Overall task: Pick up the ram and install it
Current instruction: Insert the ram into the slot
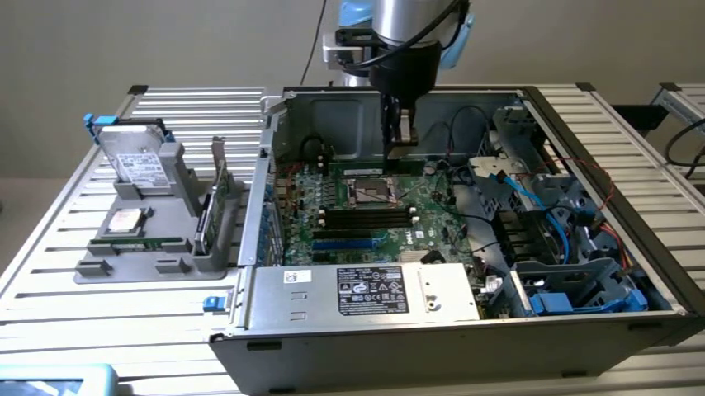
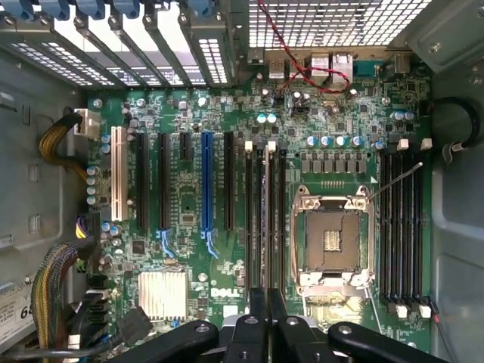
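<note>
The installing is judged to be the step in hand, and the pick-up is already made. The ram (image 1: 138, 244) is seen in the gripper, over the motherboard. It is inside the open computer case (image 1: 330, 355) and held by the arm.

The end effector (image 1: 399, 147) is poised inside the case, above the motherboard (image 2: 189, 227). In the wrist view it is lined over the black memory slots (image 2: 249, 219) beside the processor socket (image 2: 330, 238). Its fingers (image 2: 257, 314) stand almost together, with only a thin gap between them, and the thin ram stick is held there.

For the pick-up, it is judged that the fingers would have had to be parted and set squarely astride the thin stick's long faces. A slanted grip could be expected to spoil any seating in a slot.
</note>
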Available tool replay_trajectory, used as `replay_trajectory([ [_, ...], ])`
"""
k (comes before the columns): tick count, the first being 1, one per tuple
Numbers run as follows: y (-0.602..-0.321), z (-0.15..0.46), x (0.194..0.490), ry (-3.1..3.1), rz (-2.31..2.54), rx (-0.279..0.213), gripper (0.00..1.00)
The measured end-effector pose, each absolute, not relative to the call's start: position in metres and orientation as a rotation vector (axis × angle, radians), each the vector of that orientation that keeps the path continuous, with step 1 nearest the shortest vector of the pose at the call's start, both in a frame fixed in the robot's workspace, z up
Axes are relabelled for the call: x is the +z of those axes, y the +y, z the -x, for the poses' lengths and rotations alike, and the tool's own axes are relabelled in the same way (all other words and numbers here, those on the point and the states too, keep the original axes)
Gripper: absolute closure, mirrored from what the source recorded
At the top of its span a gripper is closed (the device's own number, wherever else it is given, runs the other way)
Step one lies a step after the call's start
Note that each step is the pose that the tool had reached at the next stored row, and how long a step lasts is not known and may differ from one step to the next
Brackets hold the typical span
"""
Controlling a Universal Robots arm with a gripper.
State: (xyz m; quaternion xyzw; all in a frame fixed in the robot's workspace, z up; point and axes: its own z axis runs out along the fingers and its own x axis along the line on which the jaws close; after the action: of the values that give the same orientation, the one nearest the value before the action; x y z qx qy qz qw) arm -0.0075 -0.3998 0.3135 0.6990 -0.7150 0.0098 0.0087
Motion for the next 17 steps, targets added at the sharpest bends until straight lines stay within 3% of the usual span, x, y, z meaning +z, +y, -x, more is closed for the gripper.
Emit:
replay_trajectory([
  [17,-0.3998,0.0103,0.3037,-2.220,-2.171,0.060,0.87],
])
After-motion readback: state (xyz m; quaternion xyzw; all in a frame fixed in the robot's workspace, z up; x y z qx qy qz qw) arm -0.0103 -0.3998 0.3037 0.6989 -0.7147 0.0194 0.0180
